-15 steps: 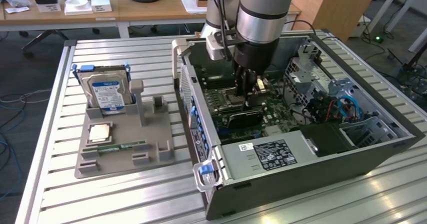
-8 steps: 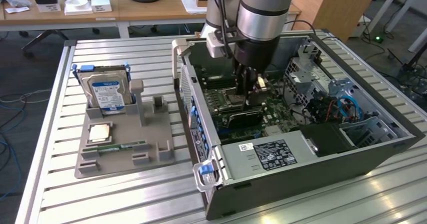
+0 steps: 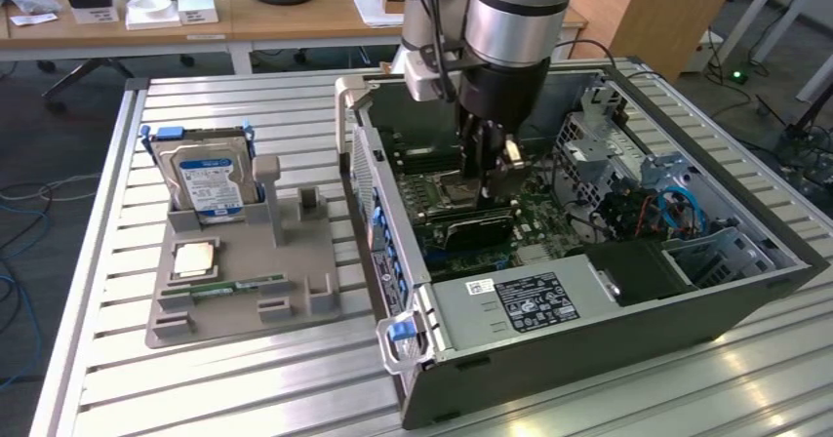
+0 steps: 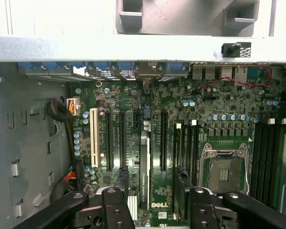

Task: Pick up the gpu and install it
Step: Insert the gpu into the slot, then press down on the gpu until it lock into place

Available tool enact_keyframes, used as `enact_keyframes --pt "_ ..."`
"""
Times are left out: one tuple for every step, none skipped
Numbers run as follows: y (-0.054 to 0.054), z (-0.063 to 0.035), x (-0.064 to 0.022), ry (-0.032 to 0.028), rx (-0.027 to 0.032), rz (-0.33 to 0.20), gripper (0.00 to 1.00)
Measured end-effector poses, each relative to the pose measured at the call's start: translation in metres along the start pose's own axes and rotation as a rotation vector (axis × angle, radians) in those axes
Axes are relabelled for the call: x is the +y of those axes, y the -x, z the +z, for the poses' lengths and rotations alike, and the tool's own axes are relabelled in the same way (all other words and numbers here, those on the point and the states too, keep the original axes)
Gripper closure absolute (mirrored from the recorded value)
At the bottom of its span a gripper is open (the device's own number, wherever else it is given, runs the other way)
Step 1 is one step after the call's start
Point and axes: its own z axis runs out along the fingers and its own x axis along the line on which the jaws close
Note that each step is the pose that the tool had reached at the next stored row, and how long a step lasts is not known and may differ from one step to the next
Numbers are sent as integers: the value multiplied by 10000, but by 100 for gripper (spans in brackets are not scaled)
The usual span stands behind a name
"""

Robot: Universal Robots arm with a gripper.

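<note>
Your tool (image 3: 490, 185) is down inside the case (image 3: 729, 291), low over the motherboard (image 4: 229, 95). In the wrist view its jaws stand wide apart, and the gpu (image 4: 144, 167) sits edge-on in the gap between them. One dark finger (image 4: 121, 183) is on one side of the card and its partner is on the other. Neither one looks pressed against it, so you're not gripping anything.

From the exterior view, the gpu (image 3: 471, 230) stands upright on the board inside the case, directly under the tool. It looks to be seated in a slot, though I can't tell how fully. The CPU socket (image 4: 224, 167) is just beside it, and the label-topped power supply (image 3: 521, 305) fills the near corner of the case.

Outside the case, towards the exterior view's left, the grey holder (image 3: 293, 300) rests on the slatted surface (image 3: 234, 388). The hard drive (image 3: 211, 178) stands upright at the holder's far end, and a green memory stick (image 3: 241, 286) lies flat nearer the front.
</note>
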Motion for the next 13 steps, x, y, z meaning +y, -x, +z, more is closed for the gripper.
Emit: enact_keyframes --pt "0 -10 -1 2 -1 0 49" --pt "0 -20 -1 3 0 0 49" --pt "0 -25 -2 3 0 -1 49" --pt "1 -25 -2 3 -2 0 49" --pt "0 -25 -2 3 -2 0 49" --pt "0 -26 -2 5 1 0 49" --pt "0 -26 -2 4 0 0 49" --pt "0 -26 -2 4 0 0 49" --pt "0 -26 -2 4 0 0 49" --pt "0 -26 -2 4 0 0 49" --pt "0 -26 -2 4 0 0 49" --pt "0 -26 -2 4 0 0 49" --pt "0 -26 -2 4 0 0 49"
